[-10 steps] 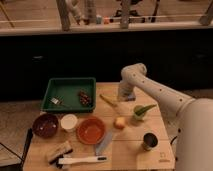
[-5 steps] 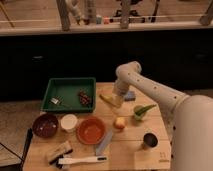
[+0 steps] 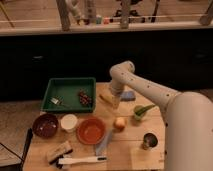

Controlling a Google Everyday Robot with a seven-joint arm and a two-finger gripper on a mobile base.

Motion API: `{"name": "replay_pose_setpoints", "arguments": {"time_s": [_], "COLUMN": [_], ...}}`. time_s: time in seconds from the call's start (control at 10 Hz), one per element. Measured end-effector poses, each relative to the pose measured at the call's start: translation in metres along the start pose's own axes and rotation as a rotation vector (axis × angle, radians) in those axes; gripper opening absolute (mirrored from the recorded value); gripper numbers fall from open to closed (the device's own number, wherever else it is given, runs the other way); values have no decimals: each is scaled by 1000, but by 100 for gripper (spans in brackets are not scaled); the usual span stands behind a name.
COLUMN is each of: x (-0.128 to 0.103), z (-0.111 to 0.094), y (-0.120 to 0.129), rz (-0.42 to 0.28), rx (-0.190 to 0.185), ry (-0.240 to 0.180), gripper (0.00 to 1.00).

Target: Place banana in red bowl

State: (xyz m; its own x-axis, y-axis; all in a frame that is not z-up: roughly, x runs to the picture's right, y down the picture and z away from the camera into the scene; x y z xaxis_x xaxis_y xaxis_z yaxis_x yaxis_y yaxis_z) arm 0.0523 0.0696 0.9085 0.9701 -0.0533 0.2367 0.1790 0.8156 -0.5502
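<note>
Leftward and slightly down is how the white arm [image 3: 150, 92] has moved over the last second, bringing the gripper [image 3: 115, 102] from above a blue pad [image 3: 128, 95] to a spot touching or just over the banana [image 3: 106, 98]; nothing else on the wooden worktop [image 3: 130, 152] has shifted; the banana, a small slim yellow piece, lies near the back of the worktop, just right of the green tray [image 3: 70, 85] that holds a bunch of grapes [image 3: 84, 97]; the gripper hangs from the wrist and points down at the banana's right end, and whether it is parted or closed cannot be told, nor whether it has hold of the fruit; the red bowl [image 3: 91, 130], orange-red and empty, sits nearer the front, well apart from the banana; several things could go wrong from here; a grasp at one end rather than the middle could let the curved piece pivot or slip out during the lift; a push instead of a pinch could slide it against the tray wall; the way to the bowl passes near a roundish yellow-red fruit [image 3: 119, 123] and a white cup [image 3: 69, 122], so a low carry could knock either; a dark maroon bowl [image 3: 45, 125] at the left could be mistaken for the target; a release from too high could bounce the banana off the rim.
</note>
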Motion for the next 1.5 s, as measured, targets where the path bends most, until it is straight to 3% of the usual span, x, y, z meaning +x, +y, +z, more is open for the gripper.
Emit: {"name": "replay_pose_setpoints", "arguments": {"time_s": [0.6, 0.7, 1.2, 1.4, 1.5], "x": [-3, -3, 10, 11, 11], "z": [53, 55, 48, 35, 26], "y": [-3, -4, -2, -3, -3], "rz": [-3, 0, 19, 13, 9], "rx": [-33, -35, -27, -10, -2], "ry": [6, 5, 19, 26, 28], "gripper": [80, 75, 28, 7, 1]}}
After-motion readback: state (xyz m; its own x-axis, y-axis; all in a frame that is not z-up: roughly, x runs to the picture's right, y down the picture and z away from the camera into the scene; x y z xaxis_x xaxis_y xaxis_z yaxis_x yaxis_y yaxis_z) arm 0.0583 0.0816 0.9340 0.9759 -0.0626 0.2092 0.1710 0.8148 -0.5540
